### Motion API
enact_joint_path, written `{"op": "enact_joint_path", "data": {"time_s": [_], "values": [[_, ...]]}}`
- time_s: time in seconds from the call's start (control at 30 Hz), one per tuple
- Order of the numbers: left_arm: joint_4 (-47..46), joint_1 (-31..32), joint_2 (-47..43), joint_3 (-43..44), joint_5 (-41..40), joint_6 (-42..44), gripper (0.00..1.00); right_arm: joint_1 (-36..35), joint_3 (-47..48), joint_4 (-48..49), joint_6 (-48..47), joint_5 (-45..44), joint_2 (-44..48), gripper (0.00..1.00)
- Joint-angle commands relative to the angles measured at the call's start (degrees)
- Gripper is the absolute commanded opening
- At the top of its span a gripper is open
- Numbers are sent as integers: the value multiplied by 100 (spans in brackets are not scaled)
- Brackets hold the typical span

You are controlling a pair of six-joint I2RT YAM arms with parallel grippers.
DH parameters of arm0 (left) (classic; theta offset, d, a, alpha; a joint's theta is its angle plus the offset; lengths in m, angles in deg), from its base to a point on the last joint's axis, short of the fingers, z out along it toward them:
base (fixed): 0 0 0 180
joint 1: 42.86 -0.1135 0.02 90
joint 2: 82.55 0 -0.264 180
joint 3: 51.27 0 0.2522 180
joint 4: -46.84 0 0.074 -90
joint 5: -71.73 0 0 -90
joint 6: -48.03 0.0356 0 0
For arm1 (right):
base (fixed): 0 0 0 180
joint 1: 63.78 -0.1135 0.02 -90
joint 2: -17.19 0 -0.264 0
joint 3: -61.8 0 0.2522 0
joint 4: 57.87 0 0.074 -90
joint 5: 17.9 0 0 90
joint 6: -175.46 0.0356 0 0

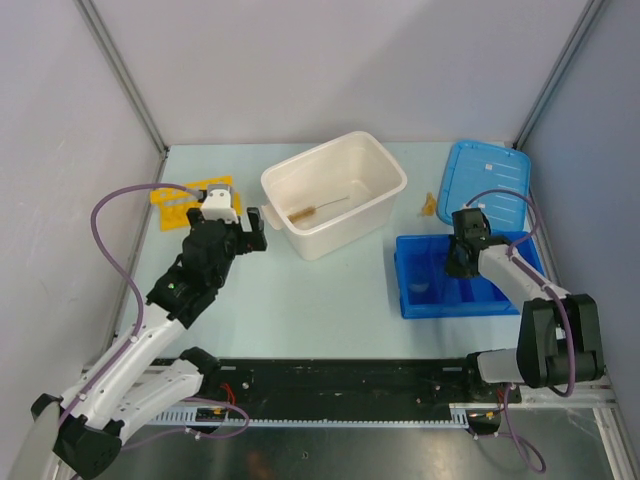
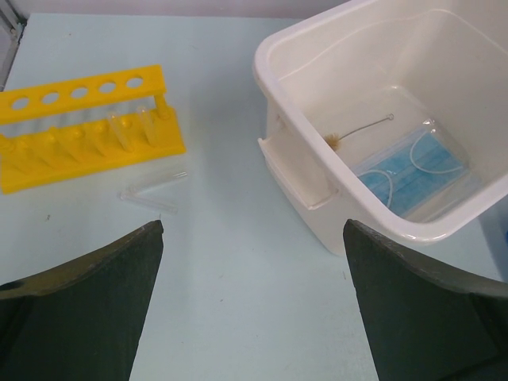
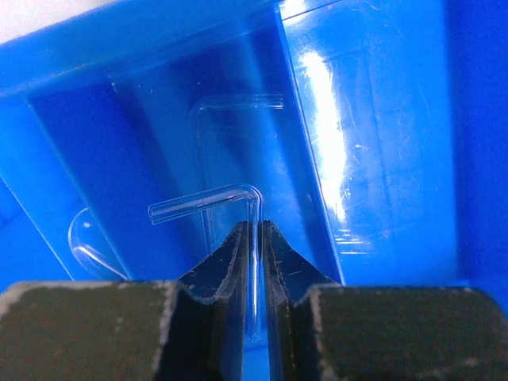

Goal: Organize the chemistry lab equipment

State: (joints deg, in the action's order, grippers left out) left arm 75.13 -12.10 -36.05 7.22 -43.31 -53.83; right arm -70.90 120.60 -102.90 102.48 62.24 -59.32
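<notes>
Hanging over the blue divided tray (image 3: 381,119), the right gripper (image 3: 252,230) is clenched on a bent clear tube (image 3: 202,205). The left gripper (image 2: 252,230) is held spread wide between the yellow holed tube rack (image 2: 79,127) and the white tub (image 2: 294,159). Marks on the blue lid (image 1: 480,160) cannot be read.

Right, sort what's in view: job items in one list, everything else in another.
Job: yellow tube rack, clear tubes, wire brush, bagged blue mask, amber piece, bent glass tube in the right gripper.
Everything else: white tub, blue lid, blue divided tray.
</notes>
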Motion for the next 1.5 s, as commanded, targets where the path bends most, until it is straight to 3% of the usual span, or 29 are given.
{"op": "enact_joint_path", "data": {"time_s": [0.0,0.33,0.57,0.63,0.83,0.93,1.1,1.47], "values": [[-80,-70,-52,72,-202,82,99,19,242,332,-22,36,-255,15],[-55,-139,-92,27,-119,5,99,-25,225,405,123,-30,-511,22],[305,-330,239,257,-676,-370,100,-182,300,236,158,3,216,26],[692,-612,448,440,-756,-827,99,-279,373,145,163,22,589,27],[1448,-2296,1268,818,971,-1947,99,-780,627,-151,210,61,1719,31],[1479,-2670,1721,886,1059,-2441,92,-1060,688,-167,281,212,2426,38],[1507,-2781,2600,1247,722,-2909,82,-1516,699,-361,459,117,3480,47],[1557,-2942,4538,2221,1078,-4069,60,-1940,681,-891,725,-146,4384,50]]}}
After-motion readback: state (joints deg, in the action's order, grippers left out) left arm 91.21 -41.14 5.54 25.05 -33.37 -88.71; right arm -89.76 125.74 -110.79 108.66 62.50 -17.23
